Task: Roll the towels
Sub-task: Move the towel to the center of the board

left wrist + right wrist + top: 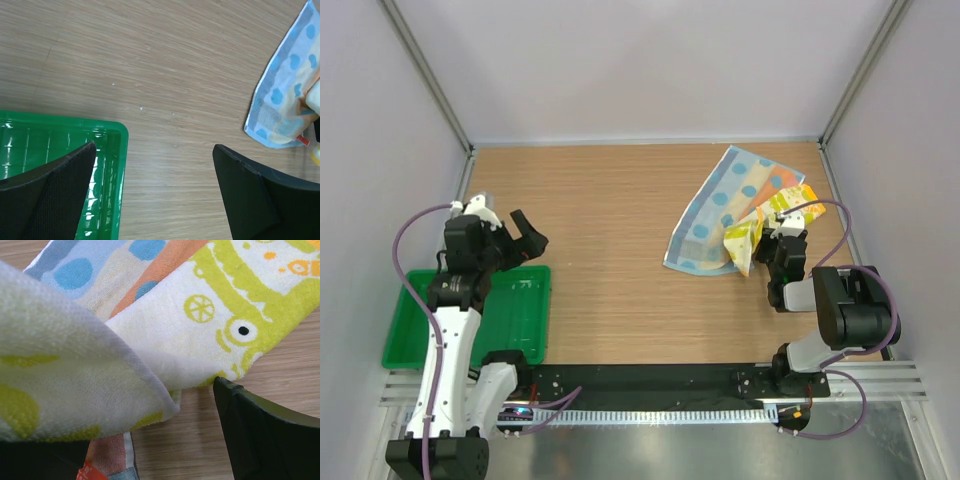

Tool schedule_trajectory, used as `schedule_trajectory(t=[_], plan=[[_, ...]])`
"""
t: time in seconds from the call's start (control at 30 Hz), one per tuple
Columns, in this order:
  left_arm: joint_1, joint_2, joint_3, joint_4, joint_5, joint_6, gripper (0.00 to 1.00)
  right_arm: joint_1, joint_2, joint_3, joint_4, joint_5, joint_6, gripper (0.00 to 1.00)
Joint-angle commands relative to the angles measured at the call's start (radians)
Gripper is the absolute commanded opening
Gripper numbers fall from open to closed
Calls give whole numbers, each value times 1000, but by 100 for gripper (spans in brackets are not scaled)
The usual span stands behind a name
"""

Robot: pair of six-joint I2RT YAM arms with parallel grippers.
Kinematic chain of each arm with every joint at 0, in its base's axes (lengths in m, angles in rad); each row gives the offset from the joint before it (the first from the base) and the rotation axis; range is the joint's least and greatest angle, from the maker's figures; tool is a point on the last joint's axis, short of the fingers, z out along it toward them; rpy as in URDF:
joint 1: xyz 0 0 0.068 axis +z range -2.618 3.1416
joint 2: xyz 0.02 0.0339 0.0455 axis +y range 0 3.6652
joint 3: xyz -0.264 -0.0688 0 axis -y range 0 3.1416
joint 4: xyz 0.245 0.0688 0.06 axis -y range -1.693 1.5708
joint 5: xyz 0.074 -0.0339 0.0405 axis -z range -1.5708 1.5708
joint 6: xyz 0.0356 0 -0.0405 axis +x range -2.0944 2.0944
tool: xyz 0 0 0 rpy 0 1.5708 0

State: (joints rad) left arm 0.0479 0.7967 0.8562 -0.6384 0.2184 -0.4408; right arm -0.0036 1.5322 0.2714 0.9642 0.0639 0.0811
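Observation:
Two towels lie overlapping at the back right of the table. The light blue towel [715, 205] with polka dots lies mostly flat. On its right edge rests the yellow-cream towel [765, 222], with one corner folded up. My right gripper [782, 238] is open at that towel's near edge. In the right wrist view the folded flap of the yellow-cream towel [75, 375] drapes over the left finger, while the right finger [260, 430] stands clear on bare wood. The blue towel [95, 275] shows beneath. My left gripper [532, 238] [154, 147] hangs open and empty, far to the left of the towels.
A green plastic tray [415, 335] [112, 132] sits at the near left, under the left arm. White walls and metal posts [850, 90] enclose the table. Bare wood [600, 280] lies between the tray and the towels.

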Motion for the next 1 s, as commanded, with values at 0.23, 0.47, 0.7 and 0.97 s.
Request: schedule_trajectory(t=[0.23,0.47,0.7,0.97], plan=[[0,42,38,-38,-7,-7,100,4,3,26,74,13,-7,100],[0,28,-16,36,82,-61,100,4,3,26,74,13,-9,100],[-39,110,-22,36,185,-99,100,4,0,23,83,45,-12,100],[-118,-8,-80,105,49,-139,100,151,-393,353,-684,319,-32,100]])
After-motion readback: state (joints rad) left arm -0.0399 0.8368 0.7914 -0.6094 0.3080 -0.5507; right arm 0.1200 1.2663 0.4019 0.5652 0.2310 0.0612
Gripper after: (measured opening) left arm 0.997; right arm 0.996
